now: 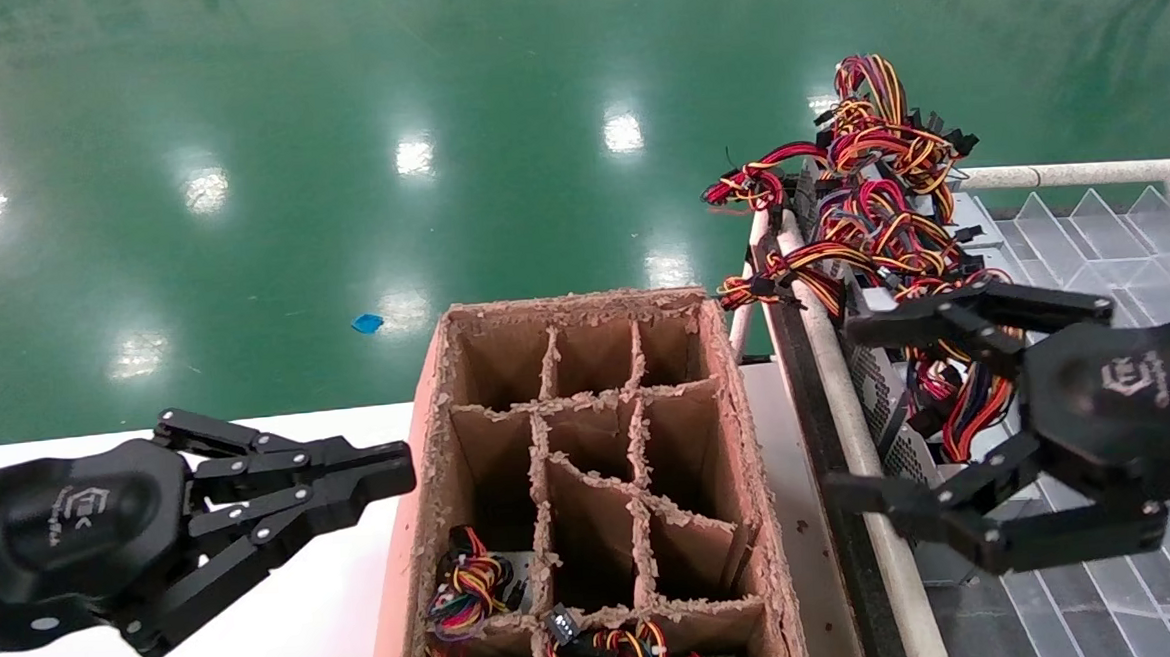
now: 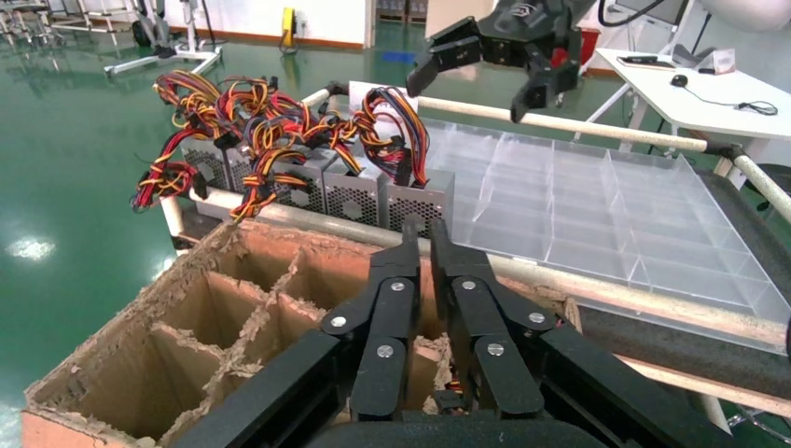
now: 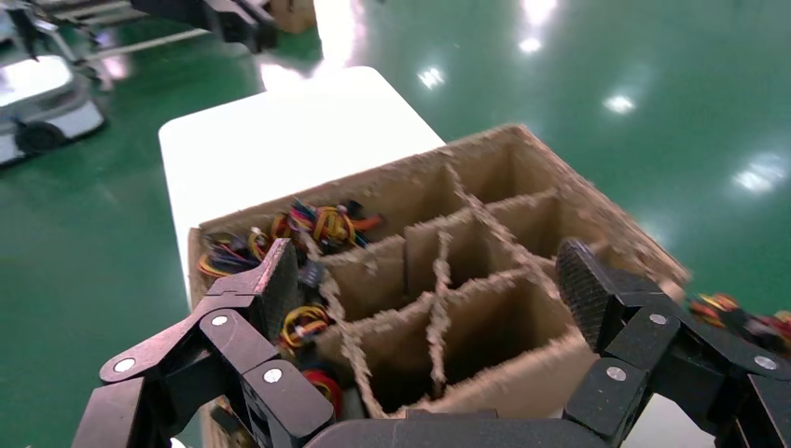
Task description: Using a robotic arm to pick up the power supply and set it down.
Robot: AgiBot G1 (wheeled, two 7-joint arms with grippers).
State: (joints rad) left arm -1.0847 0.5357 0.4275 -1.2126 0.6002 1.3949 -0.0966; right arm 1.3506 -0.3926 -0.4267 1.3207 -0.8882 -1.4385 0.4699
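The right gripper [image 1: 855,419] is held spread wide, empty, beside the power supply [image 1: 884,393]; the left gripper [image 1: 392,474] is clenched.

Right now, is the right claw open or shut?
Open: the right claw has its fingers spread wide with nothing between them, above the power supplies.

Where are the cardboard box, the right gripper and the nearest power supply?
cardboard box [image 1: 431,447], head view, left wall.
right gripper [image 1: 840,410], head view, gap between open fingertips.
power supply [image 2: 420,201], left wrist view, perforated face.
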